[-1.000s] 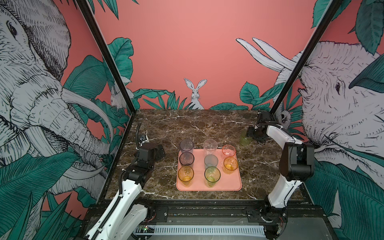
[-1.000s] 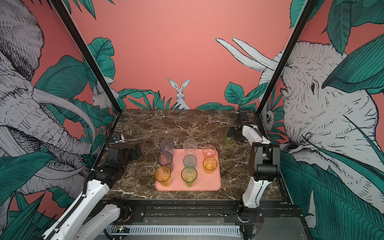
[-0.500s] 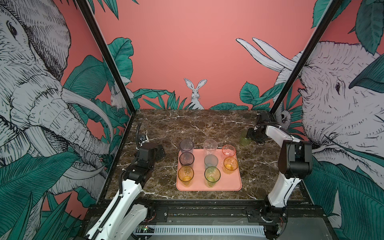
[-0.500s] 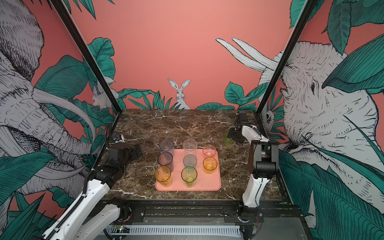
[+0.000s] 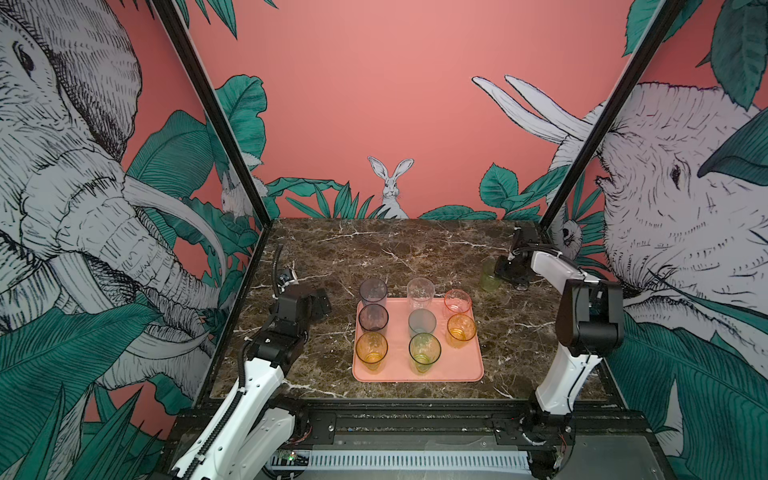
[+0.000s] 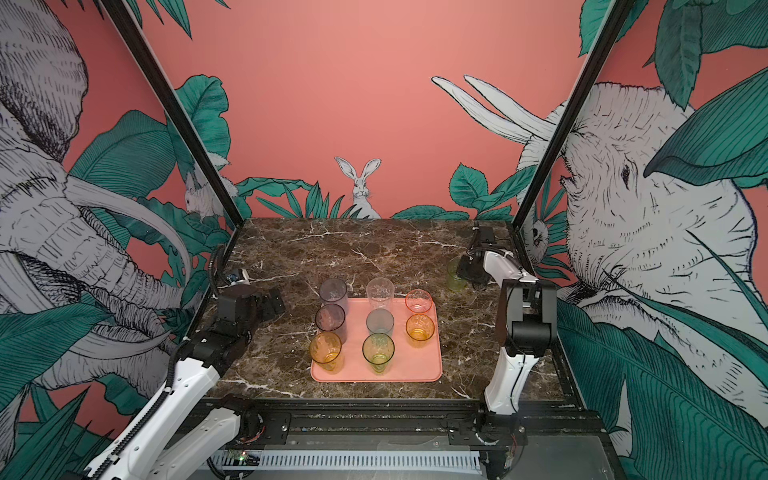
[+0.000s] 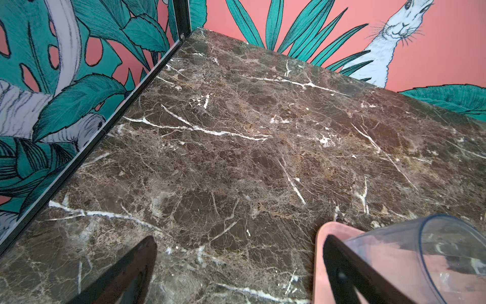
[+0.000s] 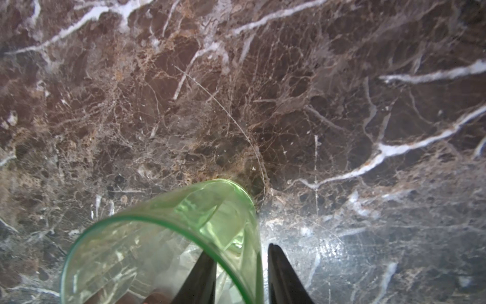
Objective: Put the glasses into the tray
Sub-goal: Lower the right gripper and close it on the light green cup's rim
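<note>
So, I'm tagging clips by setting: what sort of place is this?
Probably a staged robot test booth, not a real room: the left arm and right arm mount on a black rail, and printed jungle walls box in the marble tabletop.

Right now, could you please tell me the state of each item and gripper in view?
Tray: flat on the table, holding eight glasses.
Eight glasses: upright in the tray.
Green glass: standing on the table, outside the tray.
Right gripper: straddling the green glass's rim; grip unclear.
Left gripper: open, empty, beside the tray.
</note>
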